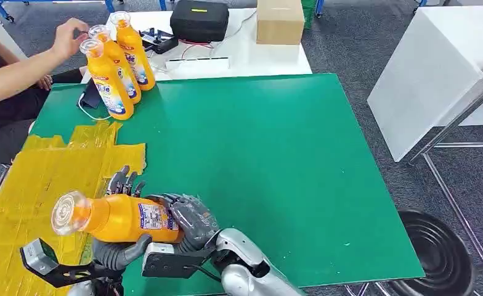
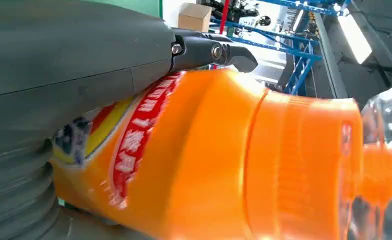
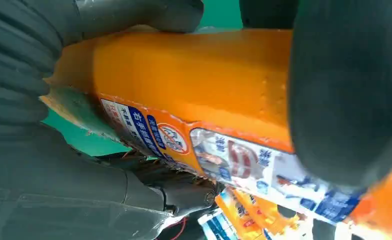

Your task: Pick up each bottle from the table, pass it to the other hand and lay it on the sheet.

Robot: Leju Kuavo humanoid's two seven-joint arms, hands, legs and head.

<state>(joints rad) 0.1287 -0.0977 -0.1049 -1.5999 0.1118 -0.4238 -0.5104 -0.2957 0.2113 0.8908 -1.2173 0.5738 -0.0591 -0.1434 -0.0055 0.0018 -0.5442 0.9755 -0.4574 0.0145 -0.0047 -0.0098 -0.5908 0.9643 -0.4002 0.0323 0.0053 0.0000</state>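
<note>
Head view high, looking down at table [image 1: 276,160]; both wrist views close on bottle [image 1: 125,217].

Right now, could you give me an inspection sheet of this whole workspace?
Surface: green table mat, yellow taped sheet at its left.
Job's things: three upright orange plastic bottles; a fourth orange bottle held on its side.
Clutter: black case, cardboard box.
Hands: left hand is open at the held bottle, right hand grips it.
Cables: white cable near the bottles.
Surroundings: a person's hand by the bottles; white table.
</note>
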